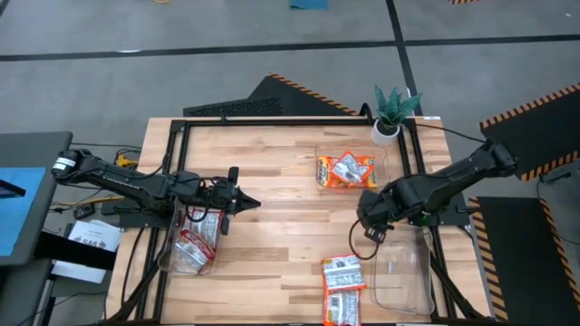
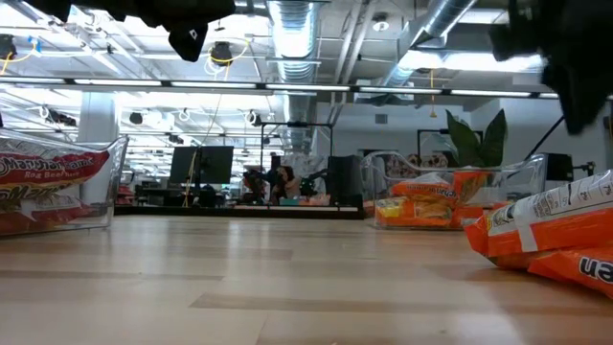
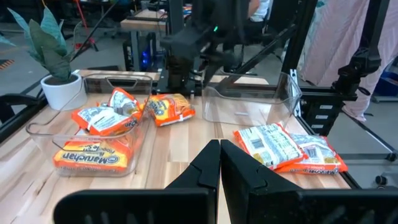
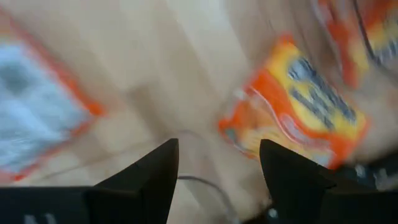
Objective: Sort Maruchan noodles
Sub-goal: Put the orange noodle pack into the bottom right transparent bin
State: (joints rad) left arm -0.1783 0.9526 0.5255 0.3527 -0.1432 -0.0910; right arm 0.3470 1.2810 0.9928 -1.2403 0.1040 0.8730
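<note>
Reading "Maruchan" (orange packet [image 3: 92, 155]) in clear bin [image 3: 37, 134]

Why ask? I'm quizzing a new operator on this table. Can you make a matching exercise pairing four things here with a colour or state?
Things:
1. plant
2. left gripper
3. right gripper
4. bin beside the right arm

Colour or state:
A. empty
B. shut
C. green
D. open

Pairs: 1-C, 2-B, 3-D, 4-A.
</note>
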